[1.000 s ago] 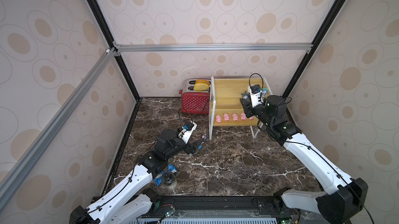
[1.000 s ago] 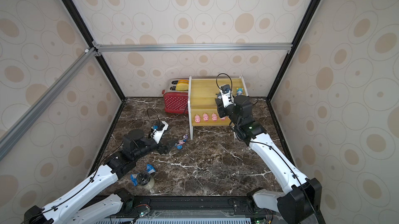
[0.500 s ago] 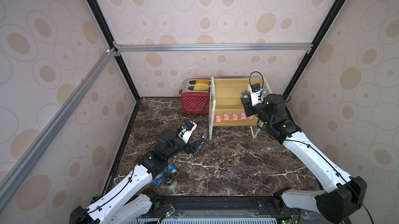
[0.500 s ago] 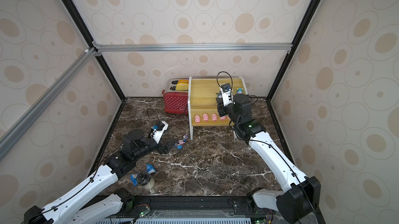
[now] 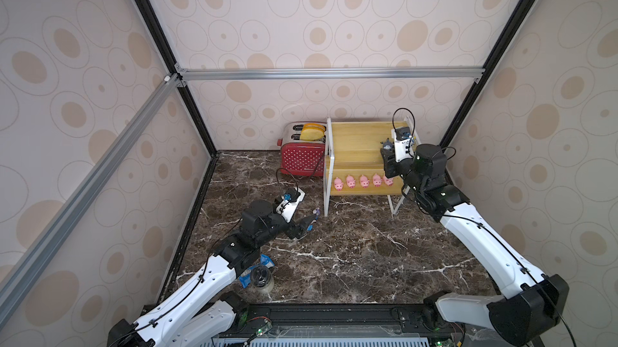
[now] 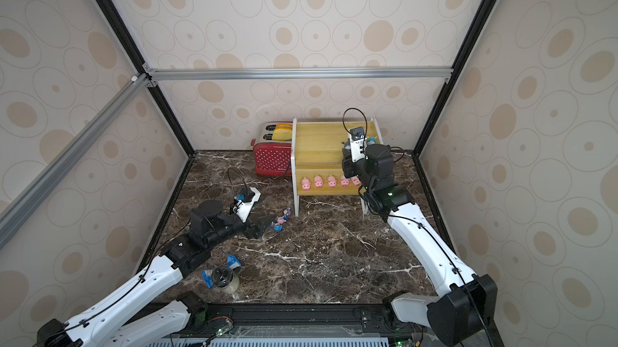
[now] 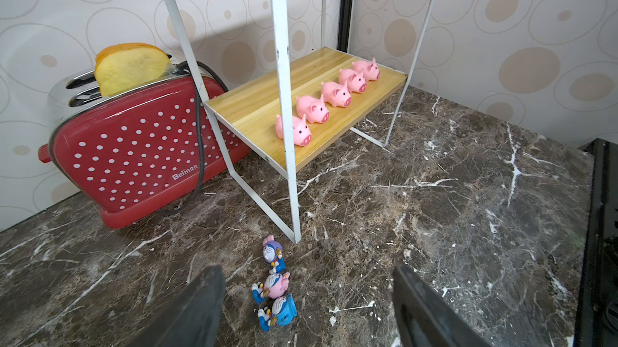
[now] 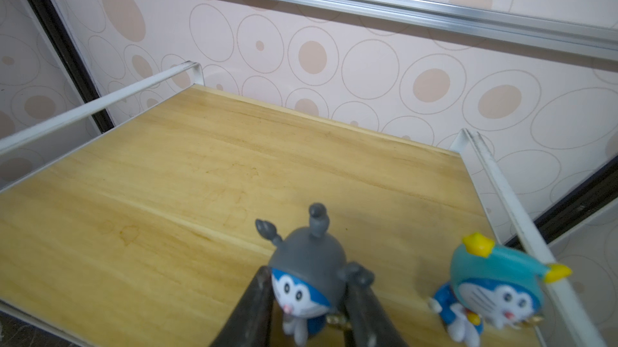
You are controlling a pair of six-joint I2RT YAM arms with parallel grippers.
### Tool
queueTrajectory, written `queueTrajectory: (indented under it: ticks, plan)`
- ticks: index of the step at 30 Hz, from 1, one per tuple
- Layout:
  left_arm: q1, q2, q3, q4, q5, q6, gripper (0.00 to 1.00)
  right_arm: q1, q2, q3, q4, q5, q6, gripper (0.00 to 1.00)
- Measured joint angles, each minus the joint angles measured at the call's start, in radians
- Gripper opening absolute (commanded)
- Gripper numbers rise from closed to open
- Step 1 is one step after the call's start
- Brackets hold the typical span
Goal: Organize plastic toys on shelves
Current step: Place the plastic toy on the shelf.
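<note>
At right centre in a top view, right gripper (image 5: 387, 154) at the upper board (image 5: 354, 134), fingers (image 8: 254, 302) clamped on grey-hatted figurine (image 8: 307, 261), left gripper (image 6: 263, 226) lower left, spread wide, empty, near three figurines (image 6: 282, 221).

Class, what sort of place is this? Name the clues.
Likely a robot test booth styled as a kitchen: circle-patterned wall panels on aluminium framing, a dark marble-look worktop, a red polka-dot toaster.

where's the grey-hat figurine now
Right wrist view: grey-hat figurine sits between the right claw's fingers at the upper shelf's right end, beside the teal-hat figurine.
</note>
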Motion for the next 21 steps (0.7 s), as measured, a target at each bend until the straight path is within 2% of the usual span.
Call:
queueTrajectory:
  ticks: [11,15,21]
  plan:
    - [0.0,0.0,0.0,0.0,0.0,0.0,0.82,-0.016,-0.003,0.001,-0.007,0.008,0.007,0.38]
    - [0.0,0.0,-0.002,0.0,0.001,0.0,0.82,-0.019,-0.005,0.001,-0.01,0.006,0.01,0.48]
    - [0.0,0.0,-0.002,0.001,0.001,0.0,0.83,-0.022,-0.016,0.001,-0.03,-0.005,0.016,0.53]
